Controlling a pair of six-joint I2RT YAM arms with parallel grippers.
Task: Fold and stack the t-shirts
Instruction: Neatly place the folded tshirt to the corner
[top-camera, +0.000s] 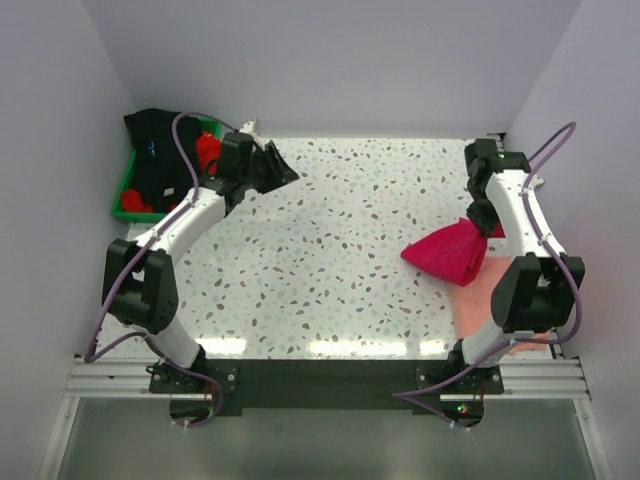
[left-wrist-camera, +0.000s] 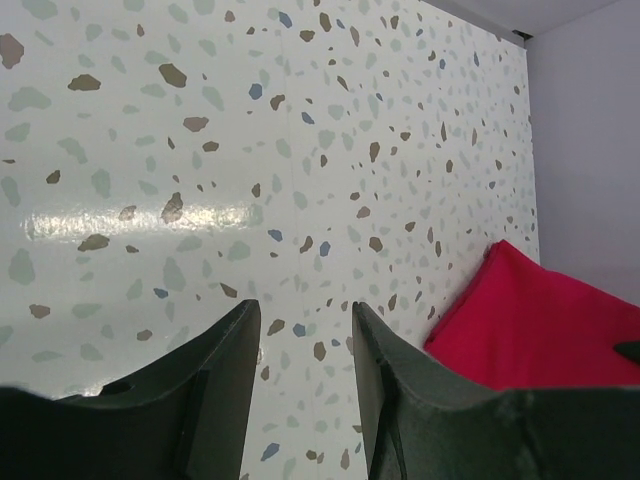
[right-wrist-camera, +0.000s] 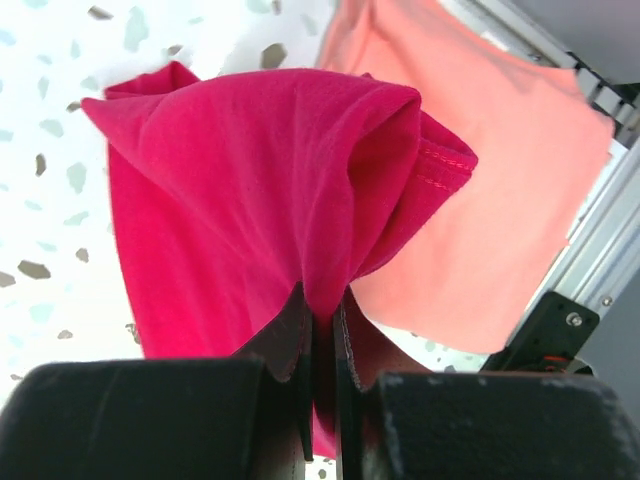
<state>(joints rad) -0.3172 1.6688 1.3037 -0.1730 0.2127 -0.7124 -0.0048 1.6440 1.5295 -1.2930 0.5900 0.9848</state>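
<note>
Sitting far left, one green tray (top-camera: 122, 205) holds one black shirt (top-camera: 155, 150) and one bright red shirt (top-camera: 207, 150), both bunched. Left hand (left-wrist-camera: 305, 325) released, empty, over the tabletop (top-camera: 340, 250) near the tray. Right hand (right-wrist-camera: 320, 310) clenched on one crimson shirt (right-wrist-camera: 250, 190), bunched, long axis running from the hand toward tabletop center. One salmon shirt (top-camera: 478, 292) lies flat at the near right edge.

Salmon-pink shirt (top-camera: 480, 295) at worktop's near right corner was partly hidden behind crimson shirt (top-camera: 450, 250). Black shirt (top-camera: 157, 150) covered most of green tray (top-camera: 122, 205); only patches of bright red shirt (top-camera: 207, 150) showed.
</note>
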